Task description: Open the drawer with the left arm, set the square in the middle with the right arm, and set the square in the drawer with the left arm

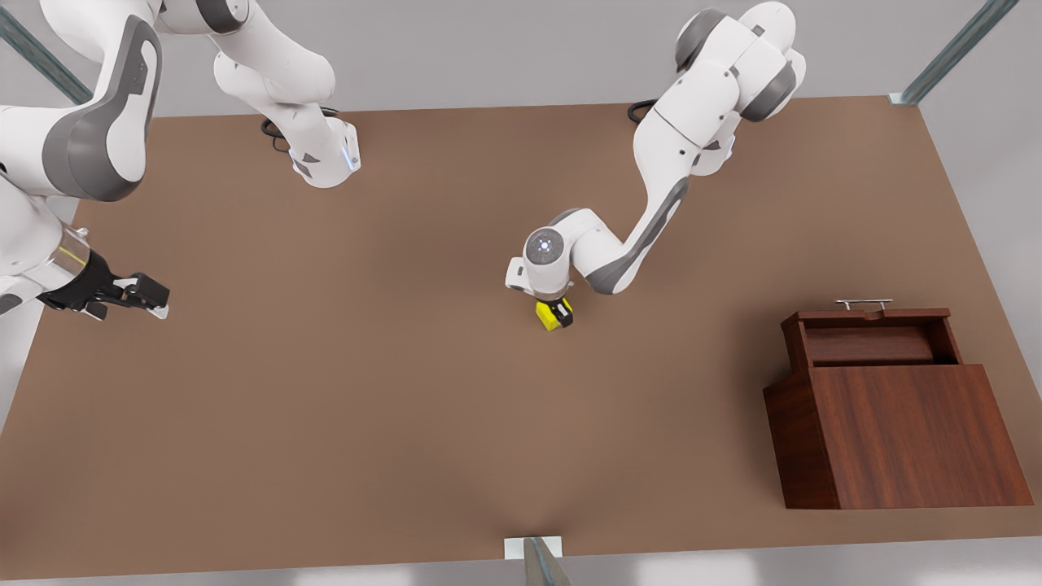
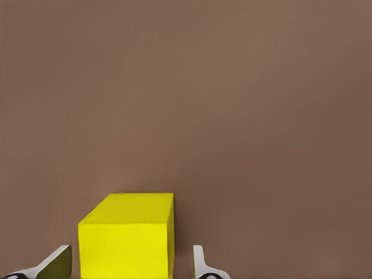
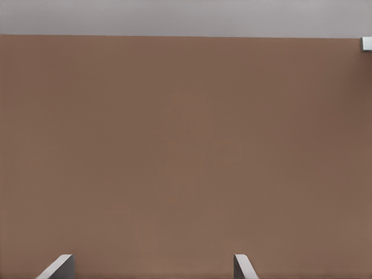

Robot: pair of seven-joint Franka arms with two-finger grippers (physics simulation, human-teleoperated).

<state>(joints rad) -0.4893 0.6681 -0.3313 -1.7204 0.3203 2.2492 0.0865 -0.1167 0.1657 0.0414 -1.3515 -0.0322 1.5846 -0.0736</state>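
The square (image 1: pixel 549 317) (image 2: pixel 128 235), a small yellow cube, sits on the brown tabletop near the middle of the front view. My left gripper (image 1: pixel 558 312) (image 2: pixel 131 258) is down over it, open, one finger (image 2: pixel 58 263) on each side with a narrow gap to the cube. The drawer (image 1: pixel 871 343) of the dark wooden box (image 1: pixel 904 431) is pulled out at the front view's right, its silver handle (image 1: pixel 863 303) facing the far side. My right gripper (image 1: pixel 151 297) (image 3: pixel 154 264) waits open and holding nothing near the table's edge at the front view's left.
Both arm bases (image 1: pixel 326 159) stand along the far side of the table (image 1: pixel 326 407). A metal post with a white bracket (image 1: pixel 533 549) stands at the near edge. Bare tabletop lies between the square and the box.
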